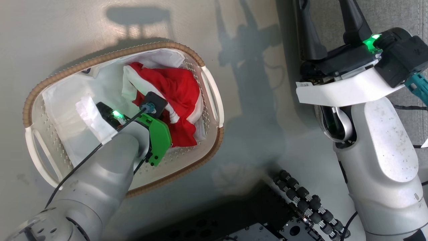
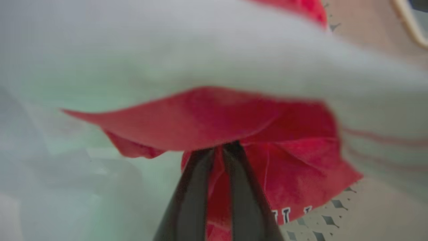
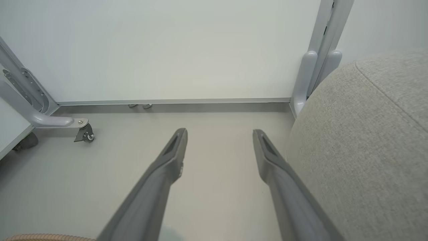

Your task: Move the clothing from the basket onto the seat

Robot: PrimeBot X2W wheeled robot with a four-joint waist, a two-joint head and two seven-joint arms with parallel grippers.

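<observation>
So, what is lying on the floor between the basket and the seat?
Nothing: in the head view the floor between the basket and the seat is bare; only shadows fall on it.

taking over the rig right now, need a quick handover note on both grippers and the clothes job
Left gripper: down in the basket, shut on a fold of the red clothing.
Right gripper: open, holding nothing, over the floor beside the seat.
Done: grasp made. The clothing is not yet lifted out, and none shows on the visible part of the seat.
Left: lift it clear, probably watching that the white sheet does not come along, carry it to the seat and release.
</observation>
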